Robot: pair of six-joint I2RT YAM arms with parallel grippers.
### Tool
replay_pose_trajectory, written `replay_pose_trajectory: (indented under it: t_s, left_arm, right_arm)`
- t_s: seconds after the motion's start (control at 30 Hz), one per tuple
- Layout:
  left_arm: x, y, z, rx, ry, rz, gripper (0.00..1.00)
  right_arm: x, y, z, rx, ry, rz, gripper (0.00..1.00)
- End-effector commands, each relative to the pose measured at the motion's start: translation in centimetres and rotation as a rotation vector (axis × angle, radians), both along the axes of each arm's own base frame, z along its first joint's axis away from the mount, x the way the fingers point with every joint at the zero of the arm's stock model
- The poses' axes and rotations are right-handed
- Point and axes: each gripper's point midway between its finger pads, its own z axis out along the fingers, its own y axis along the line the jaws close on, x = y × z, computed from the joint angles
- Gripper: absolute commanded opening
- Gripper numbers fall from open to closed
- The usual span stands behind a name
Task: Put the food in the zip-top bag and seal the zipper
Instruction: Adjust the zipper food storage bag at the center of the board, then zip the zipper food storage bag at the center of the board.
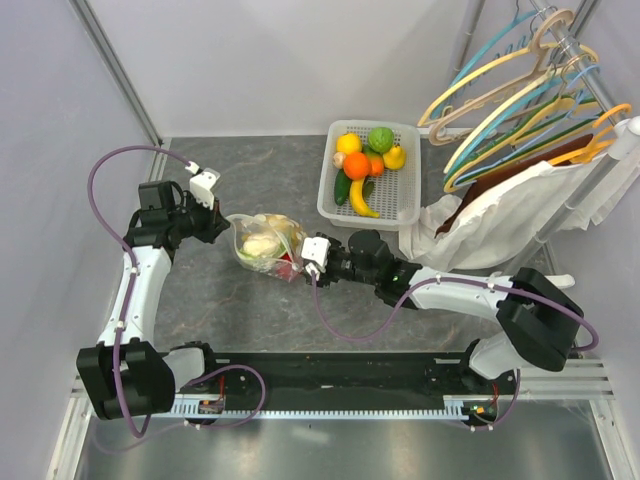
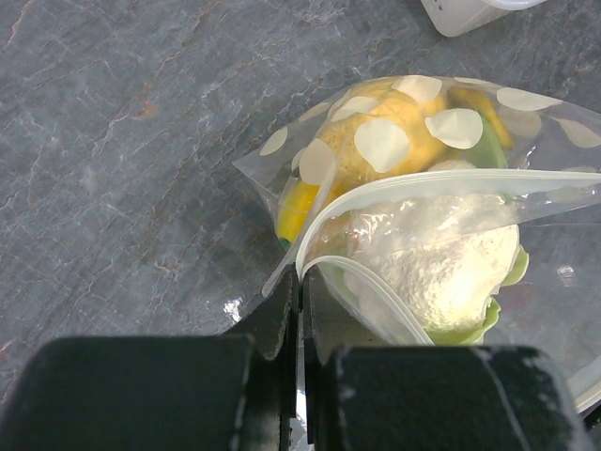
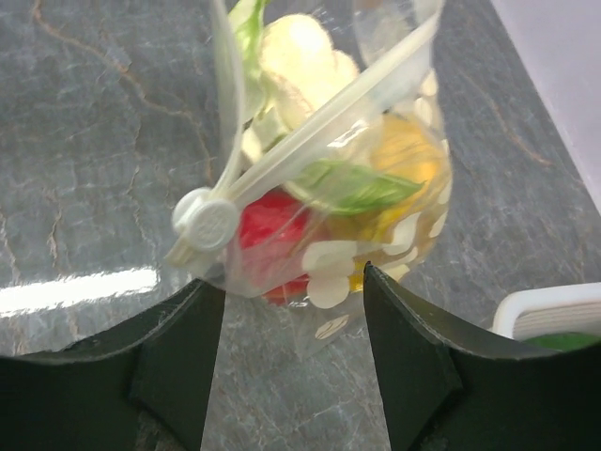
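The clear dotted zip-top bag lies mid-table between the grippers, holding a pale cauliflower piece, a yellow fruit and a red fruit. My left gripper is shut on the bag's zipper strip at its left end. The zipper's mouth gapes near that end. My right gripper is open just short of the bag's right end, its fingers apart on either side of the bag's corner, close to the white slider tab. More food sits in the basket.
A white slotted basket stands at the back right with orange, green and yellow fruits and a banana. A rack of coloured hangers and a white cloth garment fill the right side. Grey walls bound left and back.
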Motion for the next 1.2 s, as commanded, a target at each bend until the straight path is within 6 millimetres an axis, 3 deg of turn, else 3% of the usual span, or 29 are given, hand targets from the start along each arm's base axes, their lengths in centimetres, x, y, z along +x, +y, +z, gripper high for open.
replay_pose_trajectory:
  t_s: [0.0, 0.13, 0.17, 0.23, 0.27, 0.33, 0.47, 0.5, 0.53, 0.57, 0.6, 0.63, 0.67, 0.73, 0.77, 0.8, 0.93, 1.03, 1.17]
  left_arm:
    - [0.5, 0.0, 1.7, -0.017, -0.044, 0.005, 0.02]
    - [0.4, 0.0, 1.6, -0.017, -0.043, 0.007, 0.02]
    - [0.3, 0.0, 1.6, -0.021, -0.043, 0.006, 0.02]
    - [0.3, 0.1, 1.6, -0.020, -0.042, 0.010, 0.02]
    - [0.3, 0.1, 1.5, -0.021, -0.037, 0.011, 0.02]
    - [0.2, 0.2, 1.7, -0.023, -0.037, 0.011, 0.02]
    - [-0.3, 0.2, 1.7, -0.023, -0.024, -0.020, 0.02]
    - [-0.4, -0.2, 2.6, -0.030, -0.038, -0.057, 0.06]
    - [-1.2, -0.4, 2.0, -0.015, 0.005, -0.100, 0.17]
    - [-1.5, -0.5, 2.3, -0.012, 0.011, -0.130, 0.45]
    - [-1.7, -1.2, 4.1, -0.027, -0.016, -0.183, 0.54]
    - [-2.3, -1.4, 4.3, -0.026, -0.001, -0.222, 0.62]
    - [-2.7, -1.6, 5.0, -0.040, -0.007, -0.244, 0.64]
    - [-3.4, -3.1, 8.5, -0.048, -0.132, -0.380, 0.70]
    - [-4.7, -3.8, 9.6, -0.057, -0.153, -0.428, 0.72]
    - [-5.1, -4.5, 11.3, -0.063, -0.220, -0.477, 0.73]
    - [-7.1, -5.7, 13.7, -0.040, -0.353, -0.602, 0.76]
    - [-8.9, -7.3, 13.3, -0.032, -0.390, -0.708, 0.73]
    - [-11.5, -11.5, 11.2, -0.050, -0.383, -0.899, 0.66]
  right_arm:
    - [1.6, 1.4, 4.9, 0.138, -0.068, -0.042, 0.66]
    - [1.8, 1.5, 5.6, 0.165, -0.064, -0.055, 0.49]
    - [1.8, 1.5, 5.6, 0.166, -0.063, -0.060, 0.28]
    - [1.9, 1.3, 5.5, 0.158, -0.063, -0.059, 0.05]
    - [1.7, 1.4, 5.8, 0.162, -0.068, -0.051, 0.00]
    - [1.8, 1.0, 6.1, 0.162, -0.080, -0.046, 0.00]
    - [1.3, 0.0, 9.4, 0.215, -0.050, -0.024, 0.00]
    - [1.0, 0.0, 10.1, 0.206, -0.020, 0.005, 0.00]
    - [0.8, -0.1, 10.9, 0.214, 0.003, 0.013, 0.00]
    - [0.4, -0.3, 11.7, 0.220, 0.011, 0.030, 0.00]
    - [-0.2, -0.3, 12.4, 0.211, 0.032, 0.058, 0.00]
    - [-0.4, -0.4, 12.8, 0.214, 0.052, 0.065, 0.00]
    - [-0.6, -0.4, 13.2, 0.216, 0.067, 0.069, 0.00]
    - [-0.9, -0.4, 13.6, 0.210, 0.108, 0.077, 0.00]
    - [-0.9, -0.3, 13.5, 0.217, 0.148, 0.073, 0.00]
    - [-0.7, -0.4, 13.6, 0.221, 0.167, 0.072, 0.00]
    - [-0.3, -0.2, 13.4, 0.225, 0.245, 0.070, 0.00]
    - [-0.4, -0.4, 13.5, 0.223, 0.230, 0.084, 0.00]
    - [-1.1, -0.6, 13.5, 0.206, 0.206, 0.129, 0.00]
